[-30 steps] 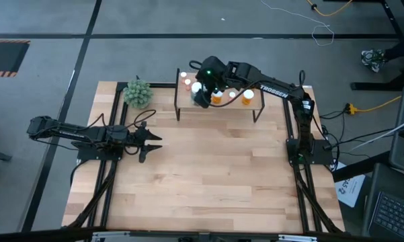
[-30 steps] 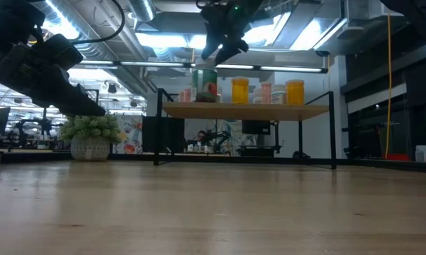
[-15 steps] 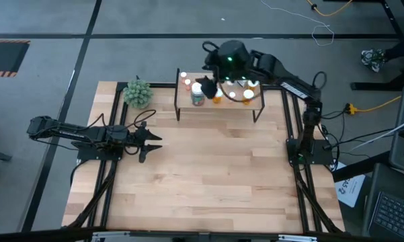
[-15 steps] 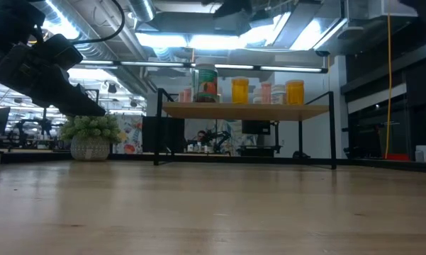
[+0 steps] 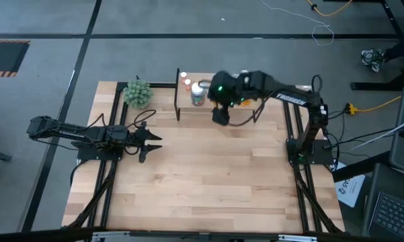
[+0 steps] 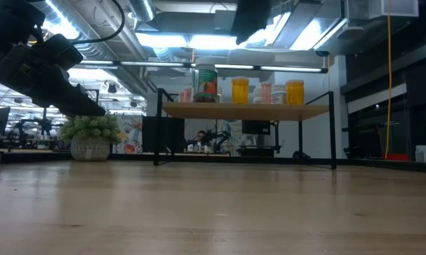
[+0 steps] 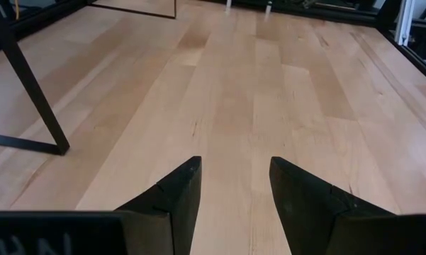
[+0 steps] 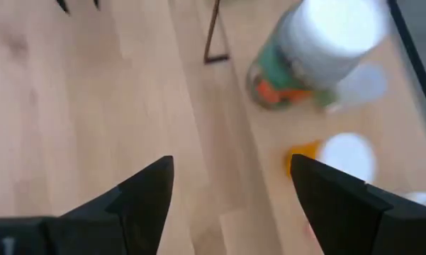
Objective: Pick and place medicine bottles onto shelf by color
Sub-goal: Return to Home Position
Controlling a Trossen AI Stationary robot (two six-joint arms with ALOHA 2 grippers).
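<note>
The shelf (image 6: 245, 110) stands at the table's far side and carries the medicine bottles. The large green bottle (image 6: 206, 83) stands upright on its left part, with a pink one (image 6: 186, 94) beside it and two orange ones (image 6: 239, 91) (image 6: 294, 92) to the right. From above, the green bottle's white cap (image 5: 198, 89) shows next to my right arm. My right gripper (image 5: 220, 115) is open and empty, raised over the table just on the near side of the shelf; its wrist view shows the green bottle (image 8: 305, 60) and an orange one (image 8: 337, 159) below. My left gripper (image 5: 151, 141) is open, low at the table's left.
A green leafy plant ball (image 5: 138, 93) in a pot sits at the table's far left corner, left of the shelf. Black frame rails (image 5: 114, 168) run along both table sides. Bare wooden tabletop (image 5: 208, 175) stretches between the arms. A thin black leg (image 7: 28, 85) shows in the left wrist view.
My right gripper, a second ago just above the green bottle on the shelf's left part, has risen and swung away from it, first toward the far edge, then toward the near edge and right, to the near side of the shelf. The green bottle has stayed upright on the shelf.
</note>
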